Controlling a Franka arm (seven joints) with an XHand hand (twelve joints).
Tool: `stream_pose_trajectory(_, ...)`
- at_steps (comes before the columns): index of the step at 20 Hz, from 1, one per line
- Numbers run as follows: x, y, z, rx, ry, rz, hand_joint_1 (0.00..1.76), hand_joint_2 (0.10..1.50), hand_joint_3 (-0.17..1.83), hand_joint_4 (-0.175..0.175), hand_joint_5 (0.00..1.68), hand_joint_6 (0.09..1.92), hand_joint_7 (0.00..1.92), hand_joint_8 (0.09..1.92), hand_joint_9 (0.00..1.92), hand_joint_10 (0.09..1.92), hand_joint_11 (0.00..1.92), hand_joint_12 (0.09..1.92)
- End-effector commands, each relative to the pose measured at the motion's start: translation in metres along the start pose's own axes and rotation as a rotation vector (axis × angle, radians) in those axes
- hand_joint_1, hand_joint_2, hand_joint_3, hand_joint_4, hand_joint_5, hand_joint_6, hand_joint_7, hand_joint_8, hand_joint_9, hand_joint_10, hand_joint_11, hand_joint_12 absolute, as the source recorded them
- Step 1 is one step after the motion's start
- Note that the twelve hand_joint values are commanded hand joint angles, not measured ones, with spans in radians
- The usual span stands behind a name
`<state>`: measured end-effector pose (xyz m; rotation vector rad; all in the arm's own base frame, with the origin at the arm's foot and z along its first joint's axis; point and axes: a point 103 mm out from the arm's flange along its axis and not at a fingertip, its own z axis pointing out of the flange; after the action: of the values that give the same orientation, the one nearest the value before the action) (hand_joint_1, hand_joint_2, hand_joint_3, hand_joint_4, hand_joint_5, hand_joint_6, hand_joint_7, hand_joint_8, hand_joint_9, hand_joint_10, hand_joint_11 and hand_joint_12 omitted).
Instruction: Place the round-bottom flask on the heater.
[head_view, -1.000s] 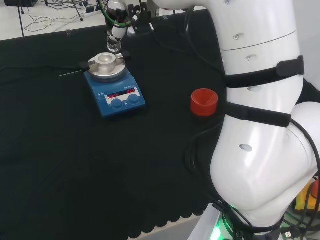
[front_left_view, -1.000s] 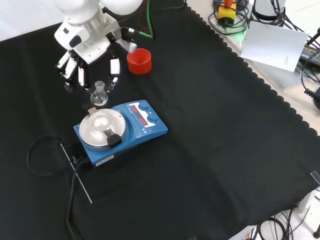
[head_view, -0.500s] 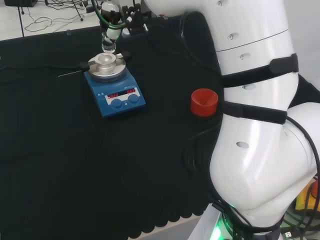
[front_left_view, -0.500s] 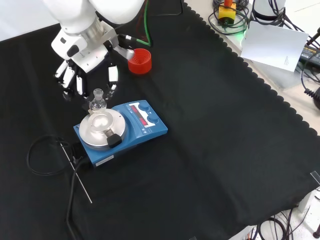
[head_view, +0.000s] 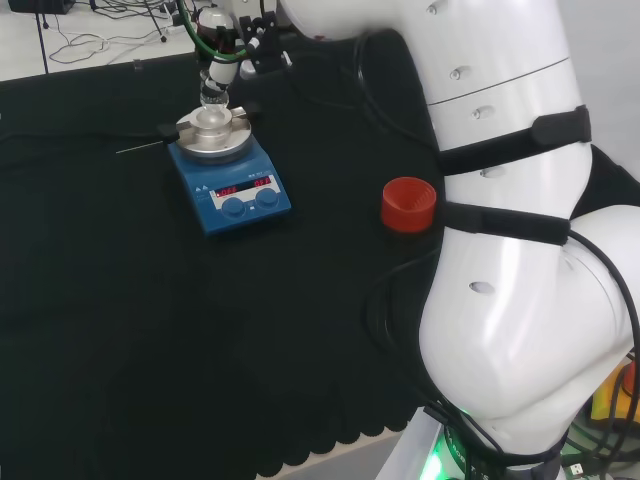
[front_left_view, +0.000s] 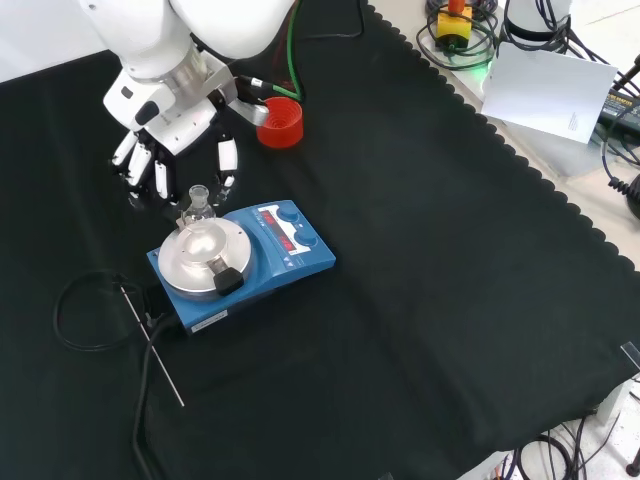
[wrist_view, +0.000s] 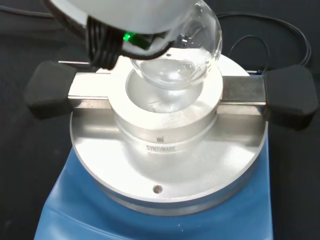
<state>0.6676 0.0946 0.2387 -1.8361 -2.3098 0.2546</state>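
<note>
The round-bottom flask (head_view: 212, 92) (front_left_view: 198, 203) is clear glass and stands upright, neck up, over the middle of the heater (head_view: 232, 180) (front_left_view: 262, 255). The heater is a blue box with a round silver block on top. In the wrist view the flask's bulb (wrist_view: 176, 60) sits at the mouth of the block's bowl (wrist_view: 167, 112); I cannot tell if glass and metal touch. The black and white hand (head_view: 236, 30) (front_left_view: 160, 125) hangs just above with its fingers (front_left_view: 228, 157) down around the flask's neck.
A red ribbed ring stand (head_view: 408, 204) (front_left_view: 281, 120) stands apart from the heater. A thin rod (front_left_view: 152, 345) and a looped black cable (front_left_view: 78, 315) lie beside the heater. Two black clamp knobs (wrist_view: 49, 90) (wrist_view: 291, 95) flank the block.
The hand has shifted the flask a little sideways above the silver block and lowered it toward the bowl.
</note>
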Motion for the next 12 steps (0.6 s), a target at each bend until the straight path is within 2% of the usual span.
stream_pose_trajectory(1,0.0025,0.0039,0.0043,0.016,-0.007,-0.003,1.11,0.62,0.82,0.139,1.17,0.93,0.45,0.71,0.62,0.63,0.28,1.37)
stream_pose_trajectory(12,0.0064,0.0098,0.0101,0.035,-0.020,0.002,1.11,0.62,0.82,0.140,1.17,0.93,0.45,0.71,0.62,0.63,0.28,1.37)
